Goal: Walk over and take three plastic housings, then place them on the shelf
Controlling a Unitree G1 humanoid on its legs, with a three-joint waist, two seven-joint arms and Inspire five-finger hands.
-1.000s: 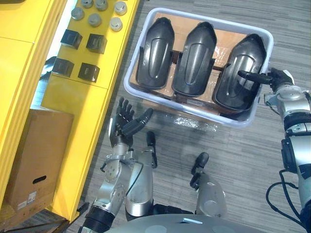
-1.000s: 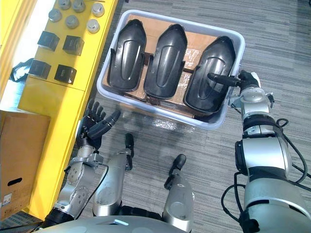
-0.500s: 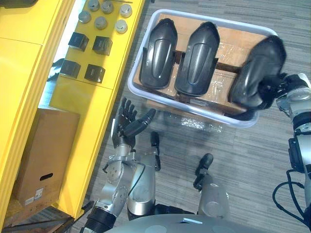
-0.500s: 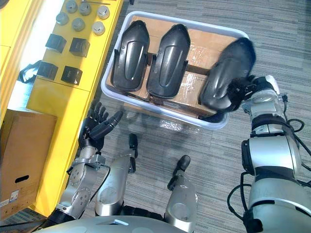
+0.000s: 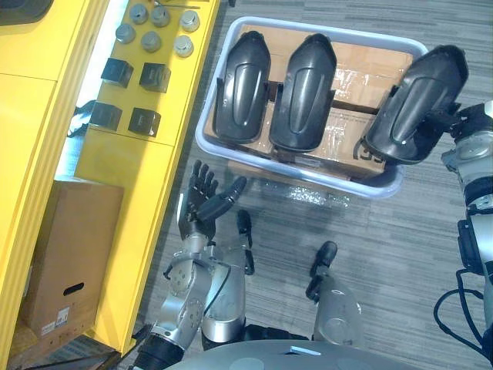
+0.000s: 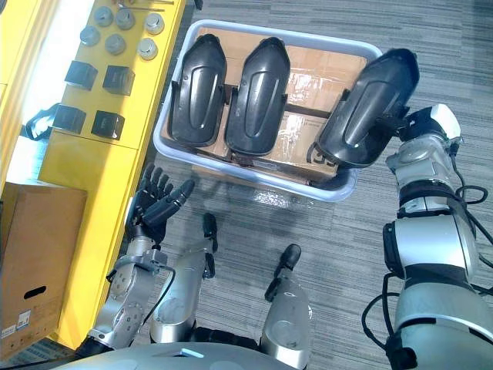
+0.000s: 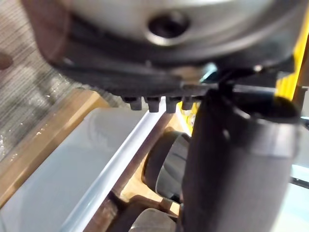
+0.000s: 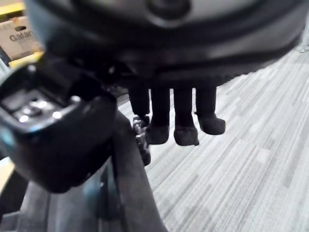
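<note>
Right eye view, right hand (image 6: 416, 127) seemingly gripping housing (image 6: 368, 108)

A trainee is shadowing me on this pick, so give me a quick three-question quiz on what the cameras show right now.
1. True or false: the left hand is holding a plastic housing.
2. The right hand grips one housing. Where is that housing? A) lying flat in the bin B) tilted above the right end of the grey bin C) under the left hand
3. Fill in: ___ other housings lie side by side in the bin.

Key: 1 false, the left hand is open and empty, on the floor side of the bin; 2 B; 3 two.
</note>
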